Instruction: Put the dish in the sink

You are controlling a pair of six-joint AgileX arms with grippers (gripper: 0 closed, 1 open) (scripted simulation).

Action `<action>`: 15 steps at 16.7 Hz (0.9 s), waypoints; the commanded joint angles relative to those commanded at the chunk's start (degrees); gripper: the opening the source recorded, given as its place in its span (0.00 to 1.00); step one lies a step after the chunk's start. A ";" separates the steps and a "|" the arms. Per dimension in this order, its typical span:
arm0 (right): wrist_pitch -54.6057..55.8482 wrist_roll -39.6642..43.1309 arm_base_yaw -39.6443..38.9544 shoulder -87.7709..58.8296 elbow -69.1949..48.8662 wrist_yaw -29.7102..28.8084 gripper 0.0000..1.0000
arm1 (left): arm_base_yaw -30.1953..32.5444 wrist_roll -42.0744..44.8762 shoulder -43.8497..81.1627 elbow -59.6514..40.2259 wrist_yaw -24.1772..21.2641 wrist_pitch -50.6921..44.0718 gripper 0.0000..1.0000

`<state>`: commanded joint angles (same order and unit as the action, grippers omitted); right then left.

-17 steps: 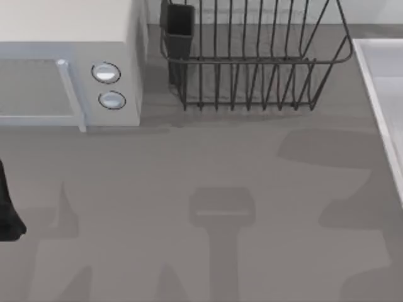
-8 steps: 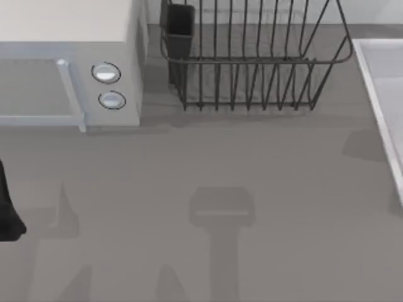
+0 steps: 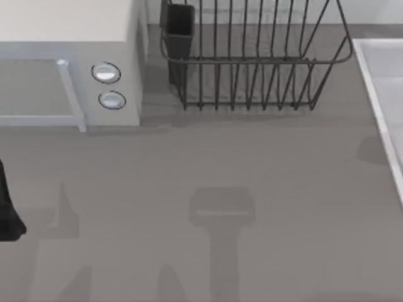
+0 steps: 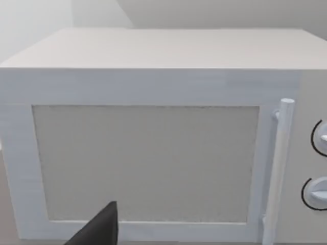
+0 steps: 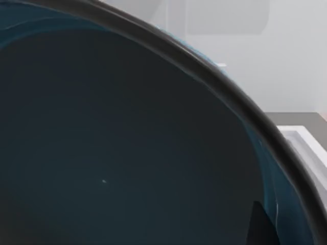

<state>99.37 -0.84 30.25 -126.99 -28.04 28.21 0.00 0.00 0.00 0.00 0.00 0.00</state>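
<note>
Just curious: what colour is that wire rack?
Black wire rack, clearest in the top view.

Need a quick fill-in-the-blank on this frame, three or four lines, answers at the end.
1. The microwave has ___ round knobs beside its door handle.
2. The black wire rack stands between the microwave and the ___.
3. In the right wrist view, the close-up dish is glazed ___.
4. The sink lies at the table's ___ edge in the top view.

Answers: two; sink; blue; right

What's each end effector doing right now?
Left end effector: parked facing the microwave; open or shut cannot be told.
Right end effector: right up against the dish; grip cannot be told.
</note>
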 joint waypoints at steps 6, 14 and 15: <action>0.00 0.00 0.00 0.00 0.00 0.00 0.38 | 0.00 0.00 0.00 0.00 0.00 0.00 1.00; 0.00 0.00 0.00 0.00 0.00 0.00 0.98 | 0.00 0.00 0.00 0.00 0.00 0.00 1.00; 0.00 0.00 0.00 0.00 0.00 0.00 1.00 | 0.00 0.00 0.00 0.00 0.00 0.00 1.00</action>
<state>99.37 -0.84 30.25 -126.99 -28.04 28.21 0.00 0.00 0.00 0.00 0.00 0.00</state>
